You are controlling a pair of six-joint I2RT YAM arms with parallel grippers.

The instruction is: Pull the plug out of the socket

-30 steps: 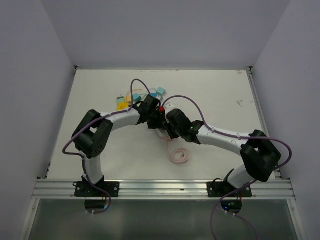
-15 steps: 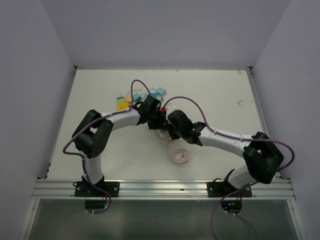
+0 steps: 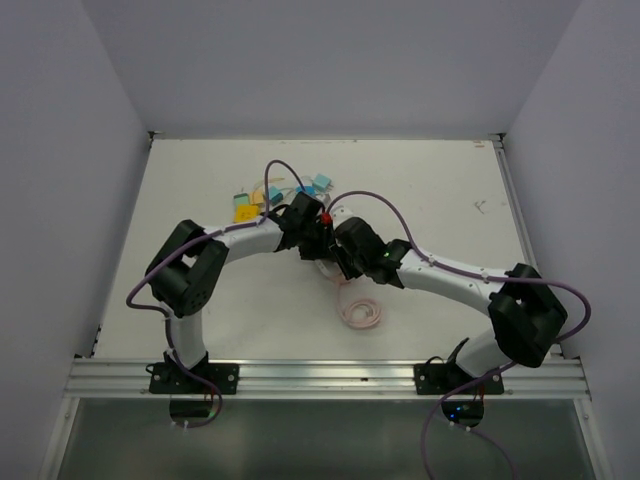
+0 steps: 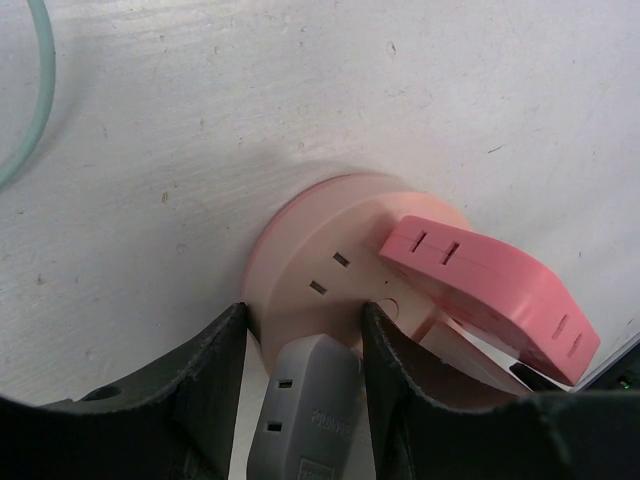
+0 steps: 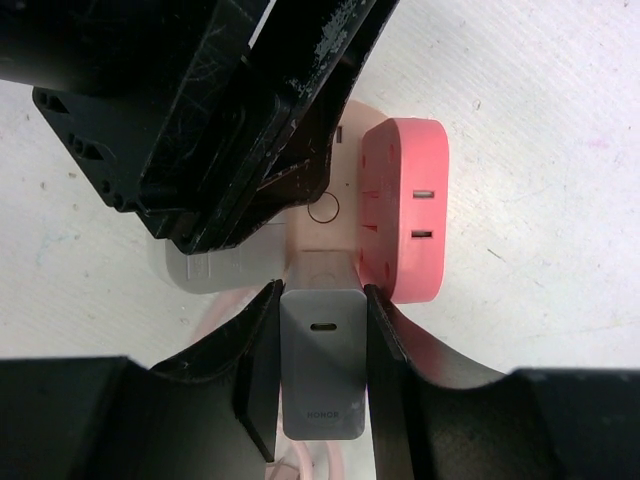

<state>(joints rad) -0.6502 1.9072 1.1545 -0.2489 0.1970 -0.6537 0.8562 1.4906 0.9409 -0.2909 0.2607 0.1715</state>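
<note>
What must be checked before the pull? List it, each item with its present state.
1. Right end effector closed on the grey charger plug: ok.
2. Left end effector closed on the grey slotted block at the pink socket, bracing it: ok.
3. Plug out of the socket: not ok, its end sits against the socket.
4. Pink block clear of the plug: cannot tell, it stands close beside.
5. Pink cable coil clear of the right arm's retreat: cannot tell.

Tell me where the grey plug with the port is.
In the right wrist view the grey plug is low centre, clamped in the right gripper, with the pink socket block just to its right.
</note>
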